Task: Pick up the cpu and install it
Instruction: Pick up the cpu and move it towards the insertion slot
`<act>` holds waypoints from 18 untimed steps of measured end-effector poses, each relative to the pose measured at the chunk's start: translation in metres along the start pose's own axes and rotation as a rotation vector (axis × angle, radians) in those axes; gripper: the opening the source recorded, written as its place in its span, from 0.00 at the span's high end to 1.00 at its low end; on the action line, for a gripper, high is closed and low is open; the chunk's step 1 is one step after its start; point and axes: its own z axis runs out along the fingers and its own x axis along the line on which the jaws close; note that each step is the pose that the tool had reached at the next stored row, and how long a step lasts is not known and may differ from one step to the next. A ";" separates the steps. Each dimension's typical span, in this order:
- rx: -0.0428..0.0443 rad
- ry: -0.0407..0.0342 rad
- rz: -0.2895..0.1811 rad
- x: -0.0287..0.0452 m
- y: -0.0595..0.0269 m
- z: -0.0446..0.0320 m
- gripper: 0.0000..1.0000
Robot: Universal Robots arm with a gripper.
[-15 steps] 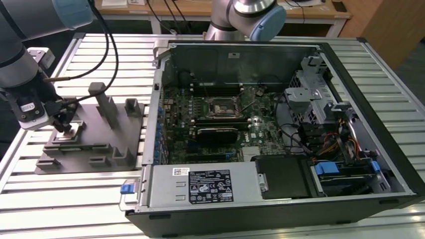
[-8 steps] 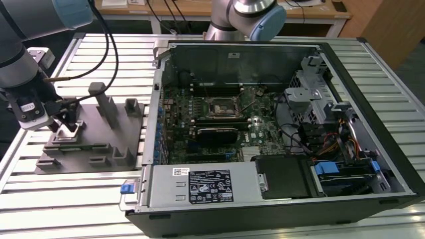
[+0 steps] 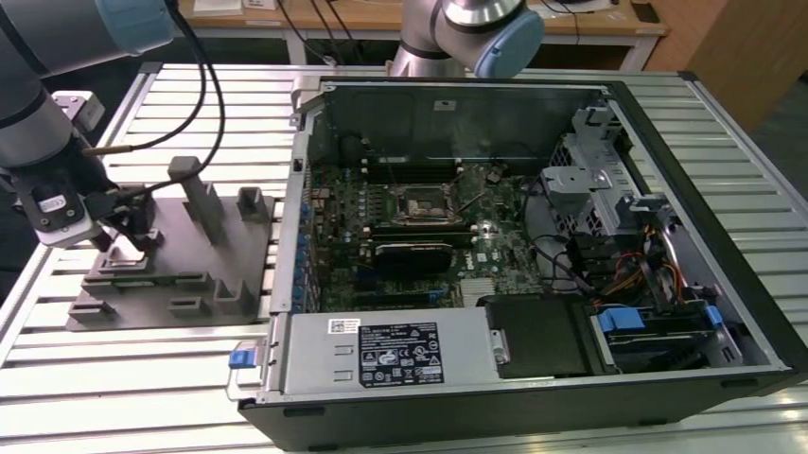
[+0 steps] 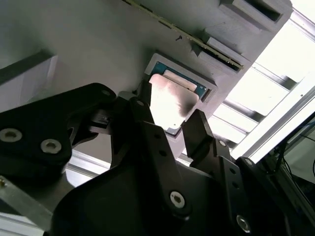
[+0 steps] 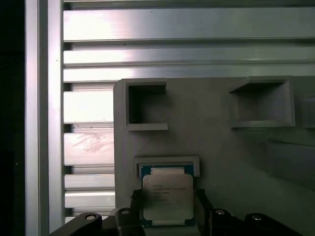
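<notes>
Gripper [image 3: 131, 238] is low over the grey fixture [image 3: 177, 298] at the exterior view's left, bracketing the cpu [image 5: 167, 196], which lies flat in its pocket at the lower middle of the first wrist view. Can't tell whether it has clamped or just sits around the chip. Main risk, as I see it: an off-centre or skewed hold on the thin rim would tilt the chip and catch a corner on the pocket lip [image 5: 167, 161]. Tall fixture posts [image 3: 200, 194] stand just beside the tool towards the exterior view's right, so sideways room is tight; upward looks free. Further right, the case wall [image 3: 301, 180] stands between the fixture and the socket [image 3: 419, 203] at mid-frame. Cables [image 3: 606, 260] crowd the case's right side, well apart from the socket.
</notes>
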 end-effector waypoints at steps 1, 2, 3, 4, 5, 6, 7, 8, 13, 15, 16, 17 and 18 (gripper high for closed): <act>0.0008 -0.0072 0.000 0.0001 0.0000 0.0002 0.47; 0.0018 -0.0135 0.000 0.0001 0.0000 0.0006 0.47; 0.0021 -0.0167 0.000 0.0001 -0.0001 0.0009 0.47; 0.0022 -0.0169 0.000 0.0001 -0.0001 0.0009 0.47; 0.0022 -0.0169 0.000 0.0001 -0.0001 0.0009 0.47; 0.0023 -0.0169 0.000 0.0001 0.0000 0.0009 0.47; 0.0022 -0.0170 0.000 0.0001 0.0000 0.0010 0.47; 0.0023 -0.0170 0.000 0.0002 0.0000 0.0010 0.47; 0.0024 -0.0169 0.000 0.0002 0.0000 0.0010 0.40; 0.0020 -0.0135 0.000 0.0001 0.0000 0.0012 0.40; 0.0004 -0.0007 0.001 -0.0003 0.0000 0.0015 0.40; -0.0001 0.0102 0.001 -0.0006 0.0000 0.0018 0.40; 0.0001 0.0117 0.001 -0.0006 0.0000 0.0018 0.40</act>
